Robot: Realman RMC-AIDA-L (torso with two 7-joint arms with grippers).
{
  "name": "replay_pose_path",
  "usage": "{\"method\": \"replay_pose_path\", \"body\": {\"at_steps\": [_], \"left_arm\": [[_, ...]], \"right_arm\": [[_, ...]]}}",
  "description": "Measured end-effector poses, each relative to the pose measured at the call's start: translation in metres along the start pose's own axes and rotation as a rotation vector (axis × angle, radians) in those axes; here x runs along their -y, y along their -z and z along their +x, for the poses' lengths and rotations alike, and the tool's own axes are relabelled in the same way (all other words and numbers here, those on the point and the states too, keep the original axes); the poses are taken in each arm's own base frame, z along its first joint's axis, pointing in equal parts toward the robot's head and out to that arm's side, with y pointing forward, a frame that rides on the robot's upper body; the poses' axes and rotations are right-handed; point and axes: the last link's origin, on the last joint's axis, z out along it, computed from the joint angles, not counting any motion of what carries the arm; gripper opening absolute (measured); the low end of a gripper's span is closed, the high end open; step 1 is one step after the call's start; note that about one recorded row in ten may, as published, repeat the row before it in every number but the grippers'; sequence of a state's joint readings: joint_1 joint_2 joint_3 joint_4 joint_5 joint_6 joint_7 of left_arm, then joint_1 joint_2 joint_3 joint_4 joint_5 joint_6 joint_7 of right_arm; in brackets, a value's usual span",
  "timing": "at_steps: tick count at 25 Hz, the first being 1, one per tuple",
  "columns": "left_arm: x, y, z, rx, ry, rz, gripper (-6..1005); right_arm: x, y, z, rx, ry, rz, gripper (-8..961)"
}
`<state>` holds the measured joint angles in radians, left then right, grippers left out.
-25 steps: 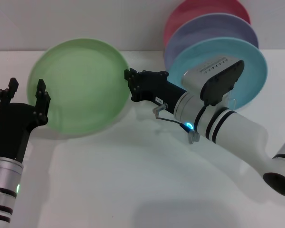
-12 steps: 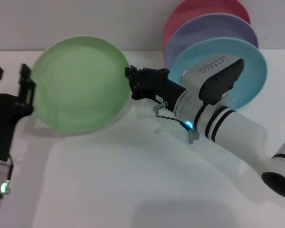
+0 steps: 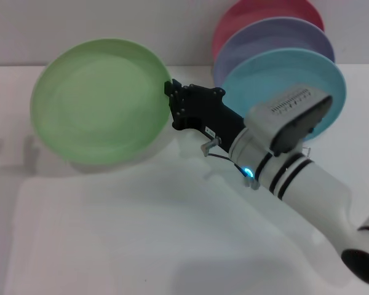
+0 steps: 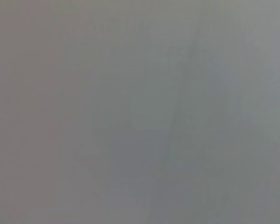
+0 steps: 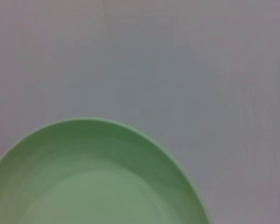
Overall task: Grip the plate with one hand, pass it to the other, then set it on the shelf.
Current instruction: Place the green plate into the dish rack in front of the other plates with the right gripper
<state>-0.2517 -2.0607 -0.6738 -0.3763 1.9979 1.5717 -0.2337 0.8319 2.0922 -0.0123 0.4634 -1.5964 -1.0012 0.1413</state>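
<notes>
— Right gripper [image 3: 170, 106] first: what has it got?
— It is clamped on the right-hand rim of the light green plate [image 3: 98, 101], black fingers closed over the edge. The plate hangs tilted above the white table [image 3: 141, 233], its face turned towards the head camera, at the left of the scene.
— And the left gripper?
— No sign of it in the head view, and its wrist camera gives only a blank grey field.
— Moving right from the plate?
— The right arm's black wrist and white forearm run diagonally down to the lower right corner. Behind it three plates stand upright, one overlapping the next: a turquoise plate [image 3: 323, 80] in front, a lavender plate [image 3: 277, 37] behind it, a pink-red plate [image 3: 258, 12] at the back.
— The shelf?
— Only bits of wire [image 3: 209, 143] show beside the arm, below the turquoise plate.
— Right wrist camera?
— The green plate's curved rim against a plain grey surface.
</notes>
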Motion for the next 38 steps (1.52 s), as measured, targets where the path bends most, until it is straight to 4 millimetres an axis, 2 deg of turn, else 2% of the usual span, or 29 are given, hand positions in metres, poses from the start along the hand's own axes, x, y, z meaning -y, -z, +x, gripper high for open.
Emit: {"method": "replay_pose_path", "body": {"at_steps": [2,6,7,8,11,12,13,17,18,22,32,38], "left_arm": [[0.013,-0.005,0.004,-0.016,0.003,0.036,572],[0.026,-0.011,0.005,-0.015,0.01,0.066,571],[0.031,-0.014,0.005,-0.008,0.01,0.08,571],[0.035,-0.016,0.004,-0.003,0.01,0.089,571],[0.043,-0.022,0.004,0.008,0.001,0.115,571],[0.045,-0.024,0.004,0.007,-0.002,0.117,570],[0.046,-0.025,0.005,0.006,-0.006,0.121,570],[0.05,-0.03,0.007,0.004,-0.017,0.117,570],[0.05,-0.031,0.008,0.004,-0.017,0.117,569],[0.051,-0.033,0.007,0.011,-0.018,0.118,569],[0.049,-0.032,0.004,0.019,-0.01,0.121,567],[0.047,-0.032,0.002,0.027,-0.014,0.12,566]], "right_arm": [[-0.004,0.007,-0.001,0.038,-0.002,-0.002,16],[-0.009,0.026,-0.003,0.124,-0.016,0.03,16],[-0.012,0.039,-0.003,0.174,-0.018,0.059,16],[-0.012,0.039,-0.003,0.174,-0.018,0.059,16],[-0.016,0.058,-0.002,0.234,-0.025,0.104,17],[-0.015,0.073,-0.001,0.274,-0.036,0.135,17],[-0.015,0.073,-0.001,0.274,-0.036,0.135,17],[-0.009,0.108,0.0,0.365,-0.052,0.224,17],[-0.009,0.108,0.0,0.365,-0.052,0.224,17],[0.005,0.134,-0.002,0.419,-0.058,0.275,16],[0.042,0.156,-0.007,0.468,-0.139,0.308,16],[0.052,0.167,-0.005,0.463,-0.168,0.334,17]]}}
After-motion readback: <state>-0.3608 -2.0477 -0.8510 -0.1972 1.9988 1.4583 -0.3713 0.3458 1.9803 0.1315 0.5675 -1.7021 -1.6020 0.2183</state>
